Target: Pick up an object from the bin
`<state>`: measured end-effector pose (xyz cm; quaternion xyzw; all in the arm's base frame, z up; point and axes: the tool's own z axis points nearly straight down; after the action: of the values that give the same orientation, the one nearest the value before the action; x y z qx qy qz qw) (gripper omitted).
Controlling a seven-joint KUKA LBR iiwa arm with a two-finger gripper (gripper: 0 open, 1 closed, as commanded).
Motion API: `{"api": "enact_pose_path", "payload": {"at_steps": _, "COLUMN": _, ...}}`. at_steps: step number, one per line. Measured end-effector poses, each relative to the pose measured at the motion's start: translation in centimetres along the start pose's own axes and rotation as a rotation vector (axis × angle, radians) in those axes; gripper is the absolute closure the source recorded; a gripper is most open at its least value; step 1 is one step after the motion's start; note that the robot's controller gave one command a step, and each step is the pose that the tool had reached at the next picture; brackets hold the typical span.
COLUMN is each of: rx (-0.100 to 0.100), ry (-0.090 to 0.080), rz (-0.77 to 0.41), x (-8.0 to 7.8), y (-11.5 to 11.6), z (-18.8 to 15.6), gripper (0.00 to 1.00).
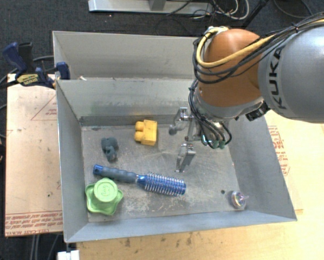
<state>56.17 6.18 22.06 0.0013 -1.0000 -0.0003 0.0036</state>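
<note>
Grey bin (205, 194) floor is seen under the end effector (182, 140); its fingers are spread, nothing is held. A blue brush (143, 181) and yellow block (146, 132) are found near it, not yet picked.

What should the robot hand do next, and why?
Probably slide a little toward the blue brush and lower. The gripper hangs open over the bare floor of the bin, holding nothing, and the brush's bristle end lies close by.

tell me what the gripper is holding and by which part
Nothing: the gripper hangs open and empty, to the right of the yellow plastic block.
</note>
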Motion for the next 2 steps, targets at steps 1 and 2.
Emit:
{"api": "enact_pose_path", "payload": {"at_steps": 1, "rx": -0.001, "ry": -0.013, "rz": -0.105, "x": 2.51, "y": 3.94, "z": 14.87, "gripper": 0.0}}
{"api": "enact_pose_path", "payload": {"at_steps": 2, "rx": -0.003, "ry": -0.019, "rz": -0.104, "x": 2.27, "y": 3.99, "z": 14.32, "gripper": 1.0}}
